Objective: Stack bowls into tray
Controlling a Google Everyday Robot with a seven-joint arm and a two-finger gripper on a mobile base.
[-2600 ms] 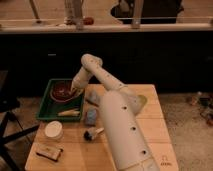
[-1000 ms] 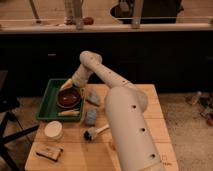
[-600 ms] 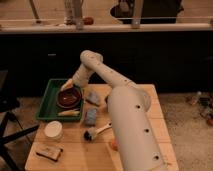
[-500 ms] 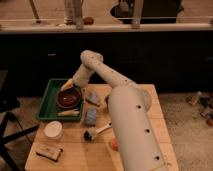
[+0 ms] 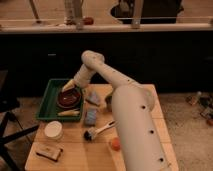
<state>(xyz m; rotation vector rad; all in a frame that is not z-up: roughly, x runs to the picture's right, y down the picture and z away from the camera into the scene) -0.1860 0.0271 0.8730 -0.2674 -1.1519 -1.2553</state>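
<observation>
End effector (image 5: 68, 86) sits over the far rim of the bowl (image 5: 69, 98), inside the green tray (image 5: 46, 98) at the bench's (image 5: 75, 145) left rear. Finger state: cannot tell. Whether one bowl or several nested: unclear. White arm (image 5: 132, 120) hides the bench's middle right; a brush (image 5: 98, 132) lies partly exposed.

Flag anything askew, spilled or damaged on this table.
Nothing stands out. The dark reddish-brown bowl sits level inside the green tray, nothing is spilled, and the gripper hangs just over the bowl's back rim.
</observation>
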